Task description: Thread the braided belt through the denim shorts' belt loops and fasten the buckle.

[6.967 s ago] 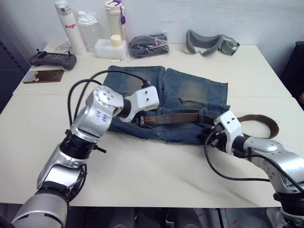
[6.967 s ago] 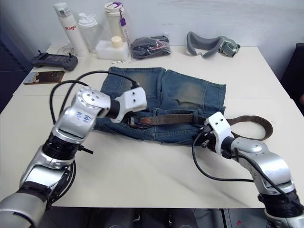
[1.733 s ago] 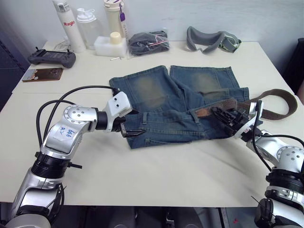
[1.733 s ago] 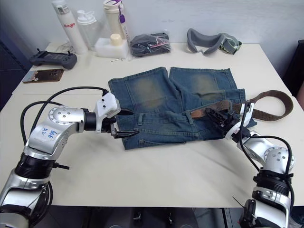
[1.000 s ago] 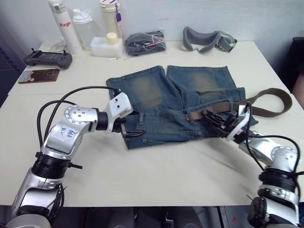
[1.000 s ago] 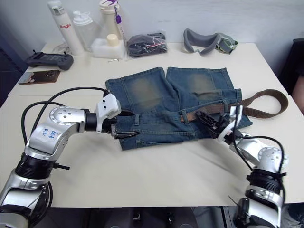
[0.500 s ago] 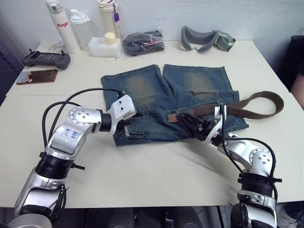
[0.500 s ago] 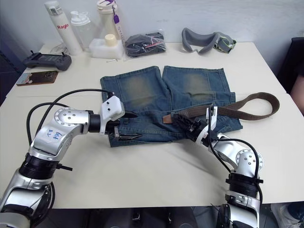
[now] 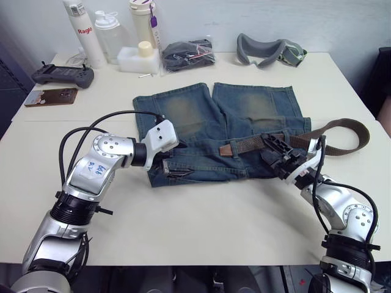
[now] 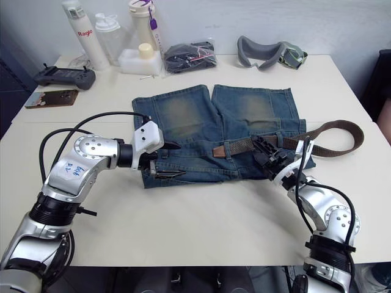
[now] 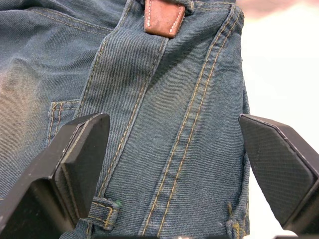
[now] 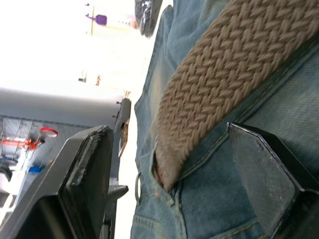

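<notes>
1. Since 0.5 s ago: belt [image 9: 256, 144] tip sits at the same place along the waistband; right hand [image 9: 276, 160] pulled back right.
2. Both hands spread; left hand [image 9: 171, 166] over shorts [image 9: 201, 119] waistband edge on counter [image 9: 201, 220].
3. Buckle hidden; belt tail loops off right.

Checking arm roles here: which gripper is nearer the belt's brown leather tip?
Left, narrowly. The left gripper sits at the waistband beside the leather tip; the right gripper straddles the braided belt farther along.
</notes>
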Robot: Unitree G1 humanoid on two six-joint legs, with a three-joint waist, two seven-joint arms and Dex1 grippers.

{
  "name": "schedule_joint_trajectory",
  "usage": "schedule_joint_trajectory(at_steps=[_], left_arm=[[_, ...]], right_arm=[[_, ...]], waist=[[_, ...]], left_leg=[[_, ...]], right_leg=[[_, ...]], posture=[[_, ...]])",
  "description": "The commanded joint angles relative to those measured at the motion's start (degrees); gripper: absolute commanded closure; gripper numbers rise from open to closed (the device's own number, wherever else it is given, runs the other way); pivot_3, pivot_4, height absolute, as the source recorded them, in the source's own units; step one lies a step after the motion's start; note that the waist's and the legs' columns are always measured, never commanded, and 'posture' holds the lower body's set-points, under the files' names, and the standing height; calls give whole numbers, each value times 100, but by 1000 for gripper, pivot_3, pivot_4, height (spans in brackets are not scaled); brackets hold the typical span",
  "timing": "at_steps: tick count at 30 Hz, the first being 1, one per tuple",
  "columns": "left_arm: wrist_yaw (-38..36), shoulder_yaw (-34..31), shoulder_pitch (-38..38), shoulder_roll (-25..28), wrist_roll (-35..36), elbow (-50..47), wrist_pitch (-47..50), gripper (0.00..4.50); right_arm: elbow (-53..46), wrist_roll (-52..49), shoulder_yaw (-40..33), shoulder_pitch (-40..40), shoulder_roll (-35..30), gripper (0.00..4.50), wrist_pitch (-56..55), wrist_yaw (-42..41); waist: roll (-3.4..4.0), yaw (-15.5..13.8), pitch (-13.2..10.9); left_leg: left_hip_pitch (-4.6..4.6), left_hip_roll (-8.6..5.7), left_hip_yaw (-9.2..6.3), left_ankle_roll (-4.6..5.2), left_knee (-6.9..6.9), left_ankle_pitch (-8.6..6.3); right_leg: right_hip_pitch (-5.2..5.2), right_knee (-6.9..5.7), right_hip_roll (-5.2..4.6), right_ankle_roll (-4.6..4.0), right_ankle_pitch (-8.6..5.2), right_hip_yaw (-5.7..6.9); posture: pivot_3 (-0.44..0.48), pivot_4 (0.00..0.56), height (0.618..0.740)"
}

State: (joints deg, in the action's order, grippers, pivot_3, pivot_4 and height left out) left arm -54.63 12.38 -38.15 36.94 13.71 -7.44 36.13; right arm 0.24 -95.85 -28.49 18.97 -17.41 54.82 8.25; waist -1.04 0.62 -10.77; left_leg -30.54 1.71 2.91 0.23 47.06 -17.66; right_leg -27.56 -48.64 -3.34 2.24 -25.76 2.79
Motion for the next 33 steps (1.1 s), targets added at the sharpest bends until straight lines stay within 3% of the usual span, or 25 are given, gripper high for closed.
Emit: schedule_joint_trajectory(at_steps=[1,3,8,17,21,22,30,33], left_arm=[[-53,-35,-158,30,-40,-33,-96,0],[-66,-62,-160,57,-60,-31,-98,0],[-55,-98,-142,78,-85,-58,-101,0],[143,-158,-133,-174,22,-85,-70,0],[246,-178,-159,-294,-33,0,-177,0],[268,-185,-158,-322,-42,16,-218,0],[441,-35,-51,-552,-574,527,-1847,0],[633,177,-100,-609,-1092,857,-2594,0]], right_arm=[[-48,-47,30,64,16,1159,-205,-121],[-74,-42,100,49,34,1927,-246,-143],[-326,230,373,11,296,4453,-514,-201],[-1043,503,1151,4,1017,4483,-803,209],[-1063,798,1289,-14,854,4483,-801,275],[-1074,807,1296,-28,821,3724,-795,261],[-1194,350,1177,-117,-50,25,-342,486],[-1433,-48,1231,-248,-1014,25,287,432]], waist=[[0,-13,0],[0,-34,0],[0,-39,0],[0,-5,0],[1,-15,0],[1,-26,0],[1,-57,0],[1,-77,0]], left_leg=[[0,-1,0,0,0,0],[0,-1,0,0,0,0],[0,-1,0,0,0,0],[0,2,0,0,0,0],[0,1,0,-1,0,0],[0,1,0,-1,0,1],[-2,-4,0,0,5,0],[-5,-4,0,2,6,-1]], right_leg=[[0,0,-1,0,0,0],[0,0,-1,0,0,0],[0,1,-1,0,0,0],[-2,-1,0,0,0,-2],[-2,-1,-1,0,0,-2],[-2,-1,-2,0,0,-2],[0,0,-6,-1,0,0],[0,1,-7,-1,0,3]], posture=[[0,150,656],[0,150,656],[0,150,656],[0,150,656],[0,150,656],[0,150,656],[0,150,656],[0,150,656]])
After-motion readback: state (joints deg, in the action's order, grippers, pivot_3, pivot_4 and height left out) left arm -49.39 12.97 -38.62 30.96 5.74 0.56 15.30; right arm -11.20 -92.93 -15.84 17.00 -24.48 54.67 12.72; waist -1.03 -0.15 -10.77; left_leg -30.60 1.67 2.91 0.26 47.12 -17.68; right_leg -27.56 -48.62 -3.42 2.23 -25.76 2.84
